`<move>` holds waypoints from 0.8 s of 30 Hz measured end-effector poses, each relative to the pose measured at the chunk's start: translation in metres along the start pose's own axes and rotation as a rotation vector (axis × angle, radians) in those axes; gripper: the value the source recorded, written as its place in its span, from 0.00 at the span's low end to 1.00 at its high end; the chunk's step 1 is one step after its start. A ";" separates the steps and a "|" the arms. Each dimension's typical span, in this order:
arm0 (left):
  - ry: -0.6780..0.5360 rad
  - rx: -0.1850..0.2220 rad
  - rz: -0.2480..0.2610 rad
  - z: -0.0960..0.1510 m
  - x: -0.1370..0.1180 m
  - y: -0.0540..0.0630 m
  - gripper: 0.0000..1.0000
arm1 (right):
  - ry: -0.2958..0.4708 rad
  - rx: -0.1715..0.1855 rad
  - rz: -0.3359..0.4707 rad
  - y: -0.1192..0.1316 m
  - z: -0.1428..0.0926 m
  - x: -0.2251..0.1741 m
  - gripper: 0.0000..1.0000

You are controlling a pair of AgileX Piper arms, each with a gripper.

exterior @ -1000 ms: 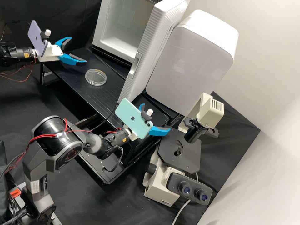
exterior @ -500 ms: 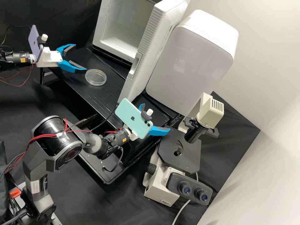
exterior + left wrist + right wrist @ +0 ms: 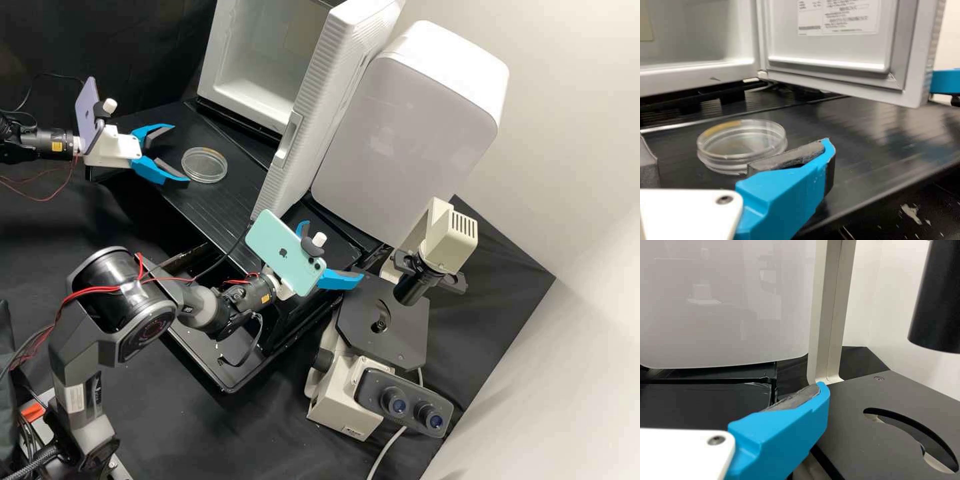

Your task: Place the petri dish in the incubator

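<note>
A clear lidded petri dish (image 3: pixel 204 165) (image 3: pixel 742 145) lies flat on the black bench in front of the white incubator (image 3: pixel 230 63), whose door (image 3: pixel 320 100) stands swung open. My left gripper (image 3: pixel 179 153) hovers just left of the dish, open, one blue finger (image 3: pixel 790 185) near the dish's rim and nothing held. My right gripper (image 3: pixel 333 257) is open and empty, low at the bench's near end beside the microscope stage (image 3: pixel 880 410); one of its fingers (image 3: pixel 785 427) is seen in its wrist view.
A large white box (image 3: pixel 413 127) stands to the right of the incubator door. A microscope (image 3: pixel 387 360) sits at the front right. The raised black bench (image 3: pixel 220 207) drops off on its left and front sides. Red cables trail along the arms.
My left gripper has moved right and down, ending close to the dish. The right arm and the dish have stayed still.
</note>
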 end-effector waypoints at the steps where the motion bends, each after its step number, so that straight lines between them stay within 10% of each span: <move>1: -0.002 0.001 -0.006 0.000 0.001 -0.002 1.00 | 0.000 0.000 0.000 0.000 0.000 0.000 1.00; 24: 0.011 -0.074 -0.041 -0.007 0.028 -0.005 1.00 | 0.000 0.000 0.000 0.000 0.000 0.000 1.00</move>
